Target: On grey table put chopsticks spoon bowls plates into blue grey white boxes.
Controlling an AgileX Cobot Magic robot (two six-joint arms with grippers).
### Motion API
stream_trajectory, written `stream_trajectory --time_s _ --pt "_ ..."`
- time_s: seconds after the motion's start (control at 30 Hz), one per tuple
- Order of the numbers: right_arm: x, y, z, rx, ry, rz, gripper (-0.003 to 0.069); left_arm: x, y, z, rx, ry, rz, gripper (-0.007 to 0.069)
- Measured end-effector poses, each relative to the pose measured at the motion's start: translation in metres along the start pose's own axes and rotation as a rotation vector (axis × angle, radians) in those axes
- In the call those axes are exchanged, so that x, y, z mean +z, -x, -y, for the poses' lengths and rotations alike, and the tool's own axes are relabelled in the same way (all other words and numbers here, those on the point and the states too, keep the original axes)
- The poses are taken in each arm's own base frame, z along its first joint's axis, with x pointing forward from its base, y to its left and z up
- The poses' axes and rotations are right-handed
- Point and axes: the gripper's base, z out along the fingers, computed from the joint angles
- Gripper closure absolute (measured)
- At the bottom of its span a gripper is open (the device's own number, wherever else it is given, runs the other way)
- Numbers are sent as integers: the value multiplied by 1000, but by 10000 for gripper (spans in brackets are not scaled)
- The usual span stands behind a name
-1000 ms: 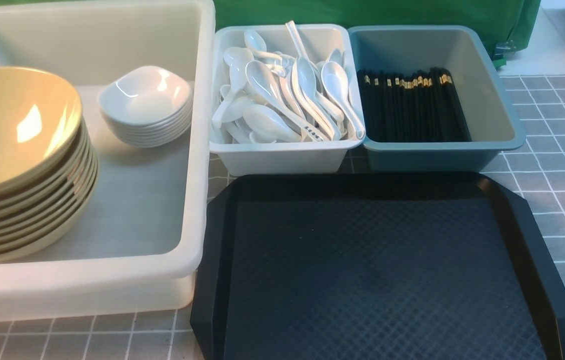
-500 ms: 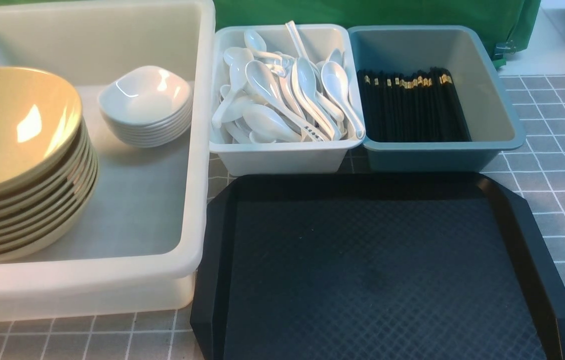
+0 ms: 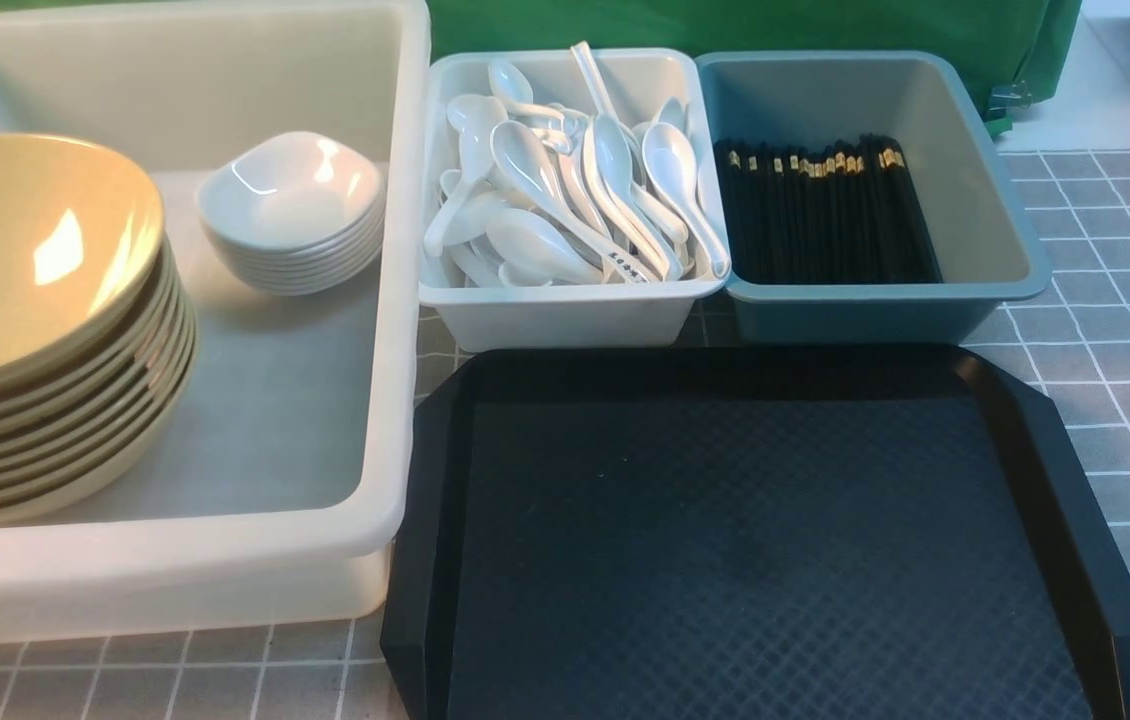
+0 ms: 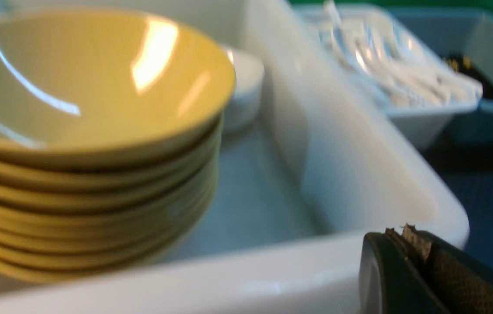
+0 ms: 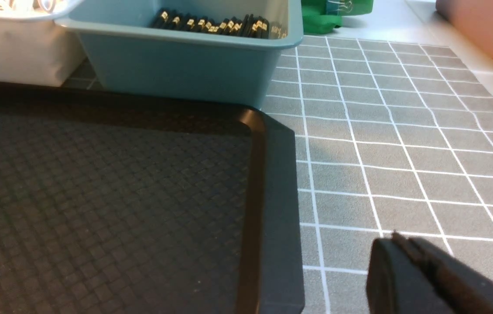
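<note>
A stack of yellow plates (image 3: 25, 320) and a stack of small white bowls (image 3: 290, 215) sit inside the big white box (image 3: 395, 300). White spoons (image 3: 565, 190) fill the grey box (image 3: 565, 315). Black chopsticks (image 3: 825, 215) lie in the blue box (image 3: 1020, 240). My left gripper (image 4: 403, 237) is shut and empty, just outside the white box's near wall (image 4: 229, 279), beside the plates (image 4: 89, 131). My right gripper (image 5: 397, 244) is shut and empty, low over the grey table (image 5: 403, 152), right of the black tray (image 5: 98, 196). The blue box (image 5: 185, 65) lies ahead of it.
A black tray (image 3: 755, 540) with nothing on it lies in front of the grey and blue boxes. Green cloth (image 3: 725, 25) hangs behind the boxes. A brown container (image 5: 486, 26) stands on the far right. The grey checked table (image 3: 1125, 330) shows to the right.
A dark piece at the front view's lower left edge has slid further out of view. The boxes and their contents have not moved.
</note>
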Motion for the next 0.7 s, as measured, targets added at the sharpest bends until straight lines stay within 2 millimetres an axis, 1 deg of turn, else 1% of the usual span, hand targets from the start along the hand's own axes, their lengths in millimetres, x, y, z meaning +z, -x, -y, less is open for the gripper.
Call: stream_trajectory --time_s 0.03,0.13,0.2,0.27,0.37,0.4,0.5,0.7 --pt "0 0 0 0 0 0 622 3 0 -1 -1 6 39 635" --pt "0 0 0 0 0 0 620 17 -6 -7 6 72 230 635" --pt "0 0 0 -1 0 0 618 25 -16 -11 4 114 275 635" --pt "0 0 0 -1 0 0 617 33 -31 -17 -1 177 308 635" --pt "0 0 0 -1 0 0 617 40 -54 -24 14 248 292 635" --pt "0 0 0 -1 0 0 616 44 -68 -26 22 272 268 635" --pt "0 0 0 -1 0 1 615 50 -88 -29 25 283 214 635" --pt "0 0 0 -2 -1 1 610 53 -100 -29 17 279 99 635"
